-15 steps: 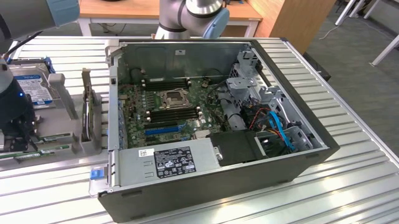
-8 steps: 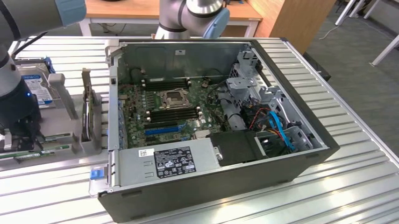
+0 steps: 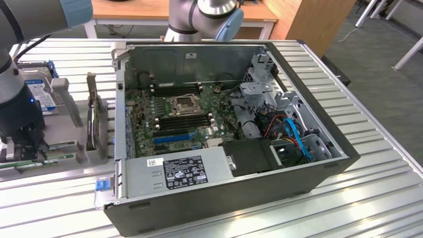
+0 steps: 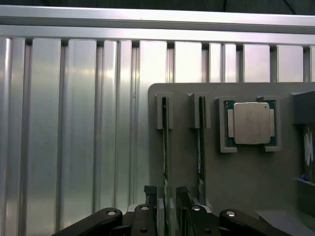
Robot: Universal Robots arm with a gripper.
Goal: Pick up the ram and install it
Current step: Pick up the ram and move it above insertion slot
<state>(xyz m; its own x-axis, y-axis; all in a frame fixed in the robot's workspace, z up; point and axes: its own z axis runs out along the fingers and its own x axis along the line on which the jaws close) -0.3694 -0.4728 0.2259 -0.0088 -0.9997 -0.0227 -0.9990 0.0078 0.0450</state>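
Two rams stand on edge in slots of a grey holder (image 4: 236, 187): one ram (image 4: 166, 147) and a second ram (image 4: 200, 147) beside it. My gripper (image 4: 166, 195) is open, and its two black fingers (image 4: 150, 194) straddle the first ram without visibly touching it. In the exterior view, the gripper (image 3: 26, 151) hangs low over the holder at the exterior view's left, where a green ram edge (image 3: 56, 157) shows. The open computer case (image 3: 317, 163) lies in the middle, with black memory slots (image 3: 175, 119) on its motherboard.
A processor chip (image 4: 252, 123) sits in a recess of the same holder. A blue-labelled hard drive (image 3: 39, 91) and upright grey brackets (image 3: 96, 124) stand between the arm and the case. The ribbed metal table (image 3: 370, 198) stretches around it.
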